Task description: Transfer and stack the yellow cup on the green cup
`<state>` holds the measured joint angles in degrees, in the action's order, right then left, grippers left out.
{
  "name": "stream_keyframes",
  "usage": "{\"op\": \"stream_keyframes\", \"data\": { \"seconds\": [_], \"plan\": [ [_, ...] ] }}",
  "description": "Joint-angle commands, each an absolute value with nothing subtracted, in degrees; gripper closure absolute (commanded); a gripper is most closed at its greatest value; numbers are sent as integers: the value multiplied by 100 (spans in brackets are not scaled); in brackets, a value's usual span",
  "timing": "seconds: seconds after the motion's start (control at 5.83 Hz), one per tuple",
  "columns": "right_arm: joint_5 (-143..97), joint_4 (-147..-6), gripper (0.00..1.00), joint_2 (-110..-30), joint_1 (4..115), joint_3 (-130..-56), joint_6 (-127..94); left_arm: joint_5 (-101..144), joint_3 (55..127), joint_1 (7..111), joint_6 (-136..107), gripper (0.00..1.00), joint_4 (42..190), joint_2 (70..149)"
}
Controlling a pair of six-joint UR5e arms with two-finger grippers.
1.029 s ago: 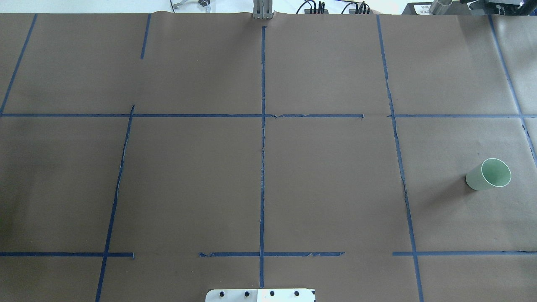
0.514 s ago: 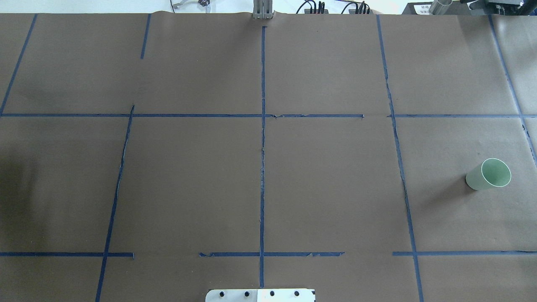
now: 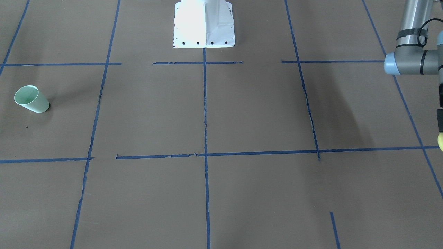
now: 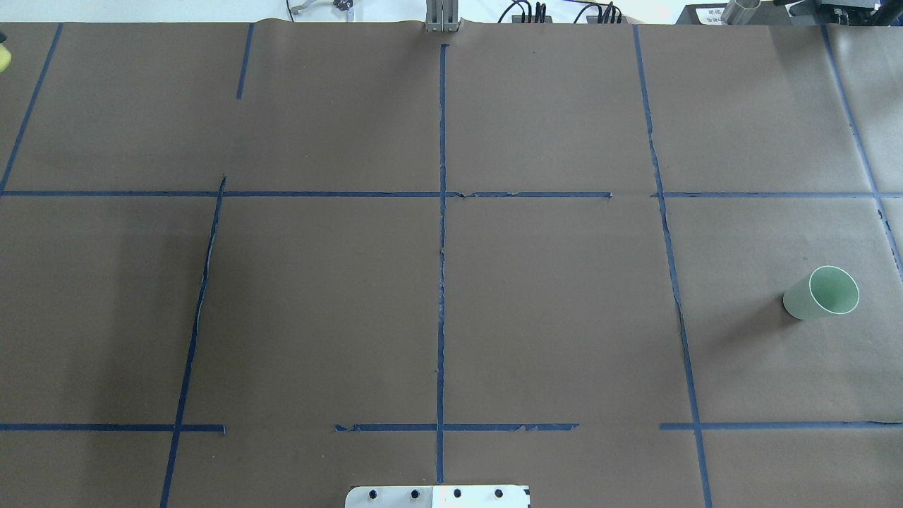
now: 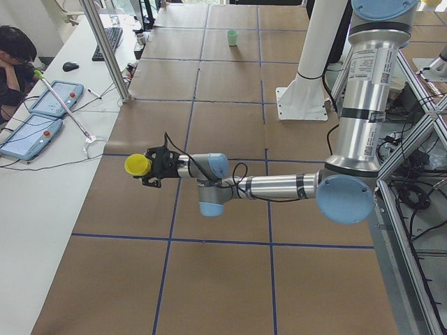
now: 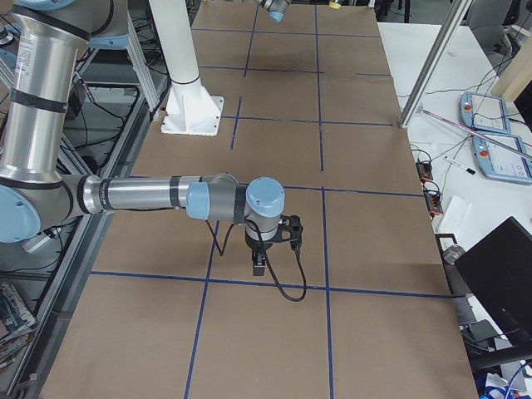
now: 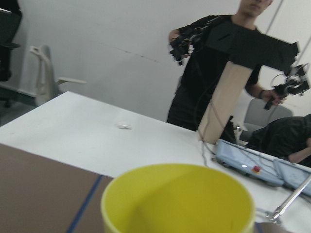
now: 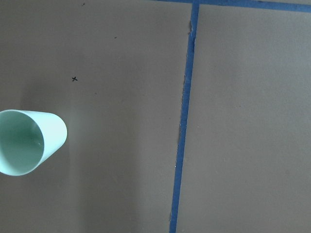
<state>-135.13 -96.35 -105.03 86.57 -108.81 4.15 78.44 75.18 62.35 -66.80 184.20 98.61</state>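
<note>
A: Where to tag the yellow cup (image 5: 135,165)?
B: Off the table (image 4: 564,317), over its left end, clamped in the left gripper (image 5: 144,167). Carried upright, mouth up; best seen from the left wrist. Plain from the left camera too, just slivers at the frame edges elsewhere.
A: Why held so?
B: Probably to keep the base down and free for dropping straight into the green cup (image 4: 822,293). Looks gripped by the side wall, with the fingers in view from the left camera.
A: And where to tag the green cup?
B: Right end, standing upright on the paper, mouth open. Well apart from the yellow cup, opposite ends. Likely beyond one arm's reach, hence "transfer"; expecting a hand-over somewhere between.
A: Status for the right gripper (image 6: 259,266)?
B: Pointed down, hovering near the green cup. Caught only by the side camera, so cannot tell whether apart or together.
A: Anything else to log?
B: Blue tape lines (image 4: 441,282), white base plate (image 3: 204,27). Beside the left end: white bench (image 5: 42,181), two tablets (image 5: 54,98), metal post (image 5: 105,56), seated operator (image 5: 17,52). Also a standing person (image 7: 218,73) with controllers.
A: In the way?
B: Flagging the right arm (image 6: 141,195), parked by the green cup: needs to take the cup or back off. Also minding the post and bench next to the left gripper.
</note>
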Motion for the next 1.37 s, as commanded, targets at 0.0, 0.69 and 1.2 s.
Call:
{"op": "stream_keyframes", "data": {
  "seconds": [0.0, 0.69, 1.2],
  "plan": [
    [-13474, -9607, 0, -10494, 8657, -10924, 491, 7822, 7629, 6092, -6610, 68, 18361, 10483],
    [-13465, -9211, 0, -10311, 8579, -10890, 239, 5230, 7796, 4094, -5309, 67, 16215, 11668],
    [-13491, -9263, 0, -9461, 8141, -10898, -823, 3609, 8007, 2483, -5326, 67, 13752, 12863]
  ]
}}
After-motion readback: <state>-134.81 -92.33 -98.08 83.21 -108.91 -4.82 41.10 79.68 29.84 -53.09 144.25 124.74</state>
